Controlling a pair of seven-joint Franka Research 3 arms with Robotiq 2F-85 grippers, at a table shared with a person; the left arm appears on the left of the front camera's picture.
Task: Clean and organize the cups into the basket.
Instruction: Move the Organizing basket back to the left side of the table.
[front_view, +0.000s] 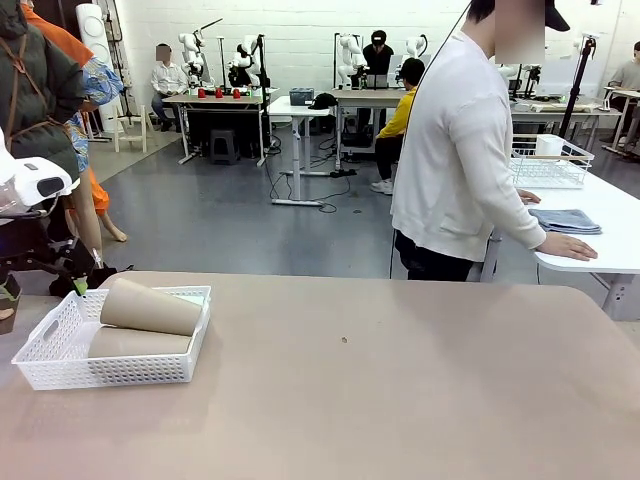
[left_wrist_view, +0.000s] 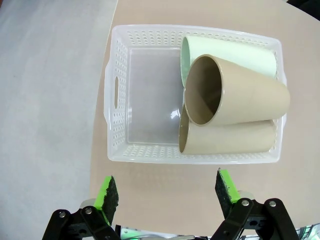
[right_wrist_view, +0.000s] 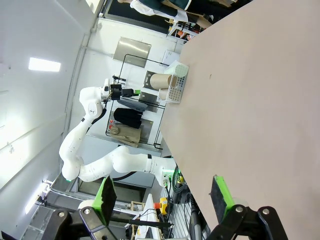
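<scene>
While hovering above the basket (left_wrist_view: 116, 90), left gripper (left_wrist_view: 167, 192) spread wide, empty; right gripper (right_wrist_view: 162, 195) likewise; cups (left_wrist_view: 235, 97) lying sideways, mouths toward basket's bare half.

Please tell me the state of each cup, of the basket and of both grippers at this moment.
White perforated plastic basket: upright on the table, holding three cups.
Pale mint green tumbler: lying on its side in the basket.
Lower tan-brown tumbler: lying on its side.
Upper tan-brown tumbler: resting across both.
Left gripper: open, empty.
Right gripper: open, empty.
</scene>
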